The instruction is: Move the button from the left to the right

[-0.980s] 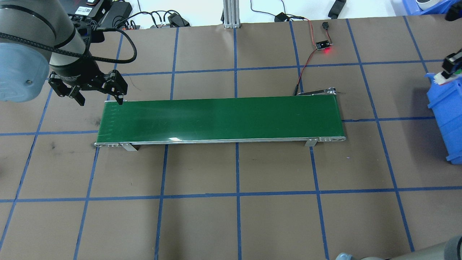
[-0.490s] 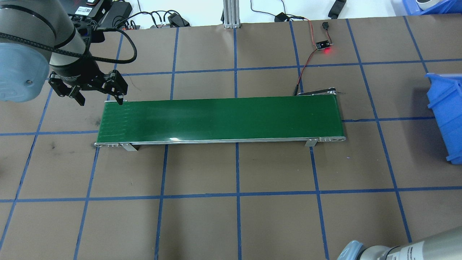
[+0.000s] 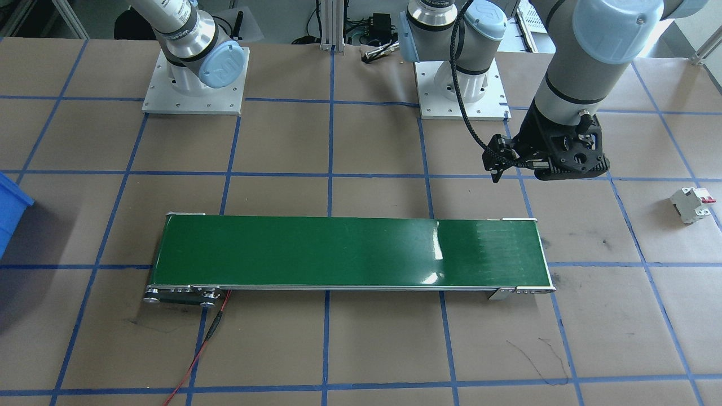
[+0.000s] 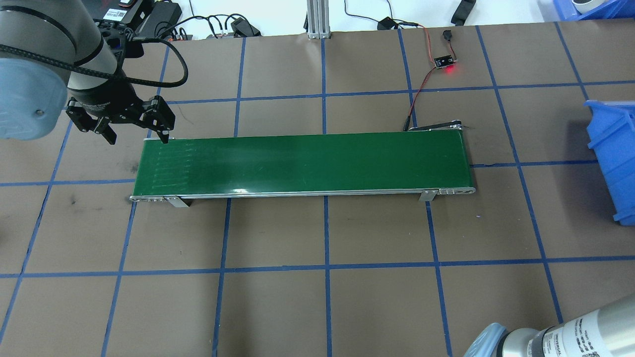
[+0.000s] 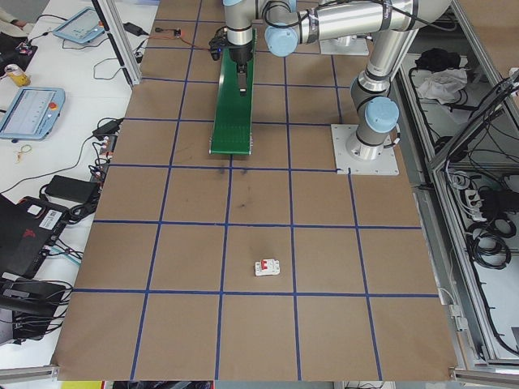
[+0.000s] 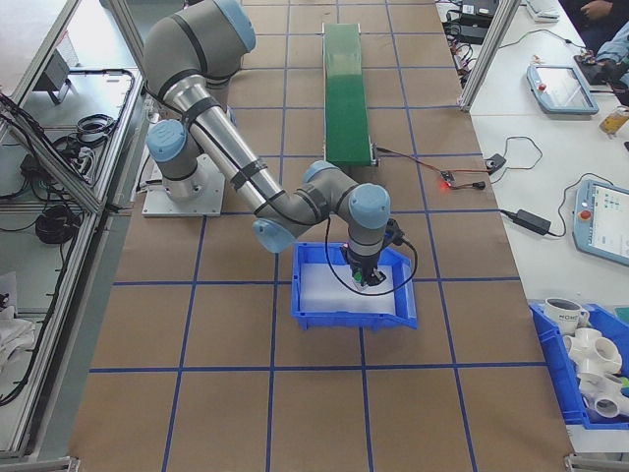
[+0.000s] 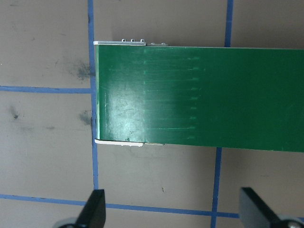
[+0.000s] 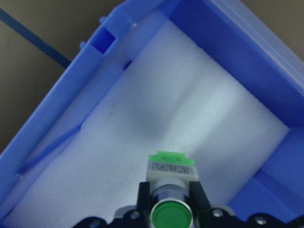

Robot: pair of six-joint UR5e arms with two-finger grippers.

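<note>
A: Green-capped button (image 8: 171, 190): where did you find it?
B: Pinched by the right tool (image 8: 171, 209) above the blue bin's (image 8: 228, 52) white foam (image 8: 156, 109).
A: Left tool (image 4: 136, 130)?
B: Spread beside the conveyor belt (image 4: 302, 163).

Lighting: bright, even, from overhead sources in all views; colour neutral to slightly cool. Glare: white streaks on the green conveyor belt (image 3: 350, 252), toward 3 o'clock in the front-facing view and along the 6 o'clock edge in the overhead view; a soft sheen patch at its end in the left wrist view. Shadows: soft and short; a broad diffuse one beside the blue bin (image 3: 10, 217) at 9 o'clock, front-facing. White foam liner (image 8: 156, 114) in the right wrist view is near overexposed, with a faint grey shadow band. Focus: fixed views sharp; side views show mild wide-angle bending at the edges; the finger (image 7: 92, 209) at 7 o'clock in the left wrist view is slightly soft.
</note>
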